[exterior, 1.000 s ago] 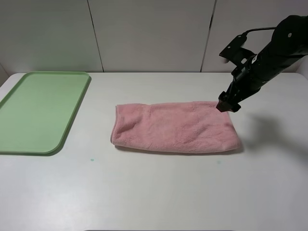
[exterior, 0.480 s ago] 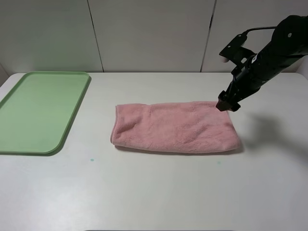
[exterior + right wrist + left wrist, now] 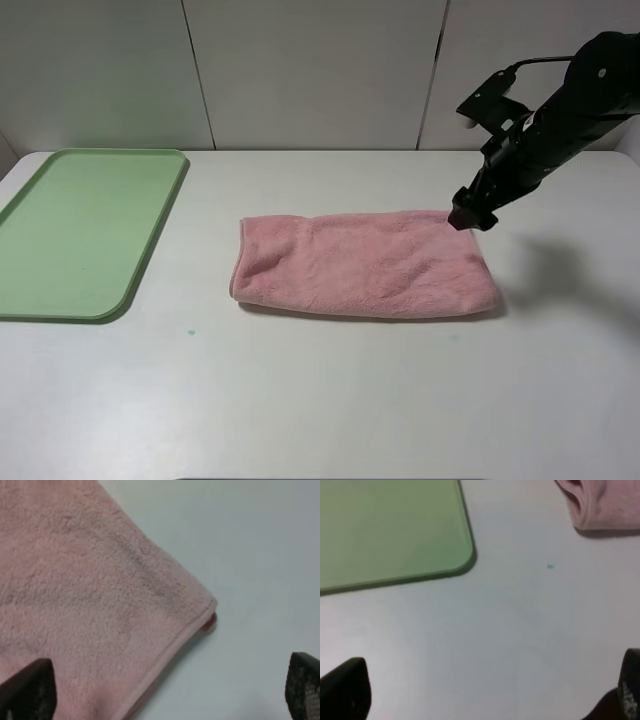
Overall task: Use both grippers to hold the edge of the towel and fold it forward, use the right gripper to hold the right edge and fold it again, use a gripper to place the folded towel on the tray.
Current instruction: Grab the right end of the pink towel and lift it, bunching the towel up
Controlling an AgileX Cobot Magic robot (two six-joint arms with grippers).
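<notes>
The pink towel lies folded into a long band in the middle of the table. My right gripper hovers at the band's far right corner. In the right wrist view that corner of the towel with its stitched edge sits between the widely spread fingertips, so the right gripper is open and holds nothing. The light green tray lies bare at the far left. My left gripper is open over bare table, with the tray and a towel end ahead of it. The left arm is outside the high view.
The white table runs to a panelled wall behind. A small green speck marks the table near the tray's front corner, and it shows as the green speck in the left wrist view.
My right gripper has stayed still over the towel's corner. The towel and tray lie as before.
</notes>
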